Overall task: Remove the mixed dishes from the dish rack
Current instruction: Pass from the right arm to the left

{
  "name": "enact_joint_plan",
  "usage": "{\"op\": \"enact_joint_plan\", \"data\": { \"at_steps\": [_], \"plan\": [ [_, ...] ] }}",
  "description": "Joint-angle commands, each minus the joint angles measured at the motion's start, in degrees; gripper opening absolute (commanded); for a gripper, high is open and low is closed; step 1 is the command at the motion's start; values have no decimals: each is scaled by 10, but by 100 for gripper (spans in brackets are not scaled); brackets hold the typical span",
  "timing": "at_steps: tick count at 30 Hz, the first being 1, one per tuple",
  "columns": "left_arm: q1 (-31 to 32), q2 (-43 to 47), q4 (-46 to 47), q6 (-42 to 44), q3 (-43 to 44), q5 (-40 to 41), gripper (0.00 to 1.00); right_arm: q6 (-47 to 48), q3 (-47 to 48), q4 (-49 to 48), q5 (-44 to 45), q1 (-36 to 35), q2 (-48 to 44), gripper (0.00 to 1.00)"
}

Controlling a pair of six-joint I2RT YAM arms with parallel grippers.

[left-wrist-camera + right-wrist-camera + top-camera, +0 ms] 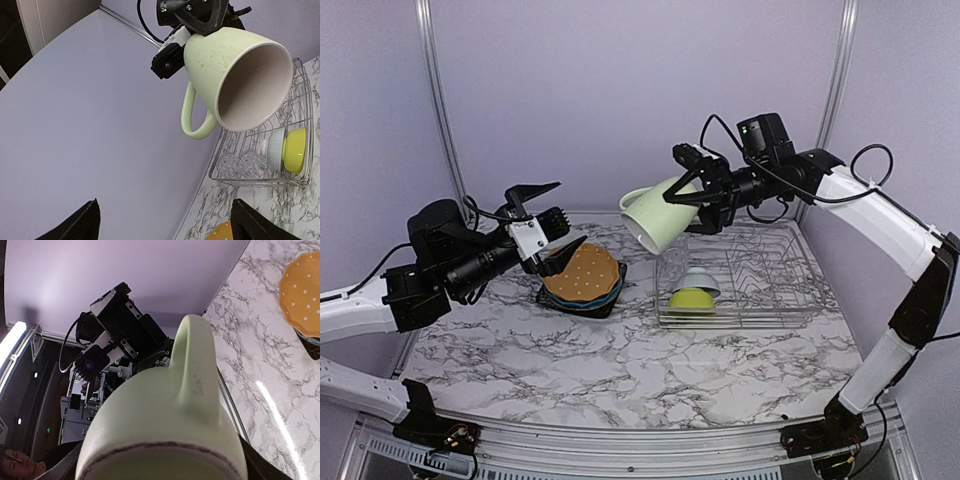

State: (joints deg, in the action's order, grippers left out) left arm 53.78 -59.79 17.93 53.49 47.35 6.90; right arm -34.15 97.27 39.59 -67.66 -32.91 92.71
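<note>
Top view: we note the right gripper (688, 192) clamped on the base end of the pale green mug (655, 218). The mug is held in the air on its side, mouth toward the left arm, above the left end of the dish rack (745, 322). The left gripper (570, 212) stands wide open and empty above the stacked plates: the orange dotted plate (582, 272) is on top, with the blue plate (611, 292) and the dark square plate (604, 307) under it. In the rack lie the lime green bowl (690, 298), the small white bowl (701, 279) and what seems to be the clear glass (672, 263), which is hard to make out. Left wrist view: both fingertips (82, 222) are spread, nothing is between them, and the mug's mouth faces the camera. Right wrist view: the mug fills the lower middle of the frame, handle up, so we cannot see where the fingers touch it.
</note>
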Motion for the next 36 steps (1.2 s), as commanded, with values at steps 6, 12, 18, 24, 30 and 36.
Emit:
{"op": "enact_joint_plan", "data": {
  "at_steps": [6,12,18,24,30,36],
  "plan": [
    [96,-21,79,194,-33,136,85,-47,-58,-88,-58,-25,-48,31],
    [123,-48,92,237,-27,156,76,-56,-76,-100,-60,-43,-55,31],
    [139,-66,107,279,-34,155,67,-68,-90,-121,-63,-58,-57,31],
    [147,-76,116,313,-30,148,58,-96,-106,-158,-63,-74,-52,31],
    [149,-79,110,331,-28,142,48,-168,-130,-251,-74,-78,-49,30],
    [150,-86,107,339,-26,140,38,-173,-132,-257,-83,-93,-36,30]
  ]
}}
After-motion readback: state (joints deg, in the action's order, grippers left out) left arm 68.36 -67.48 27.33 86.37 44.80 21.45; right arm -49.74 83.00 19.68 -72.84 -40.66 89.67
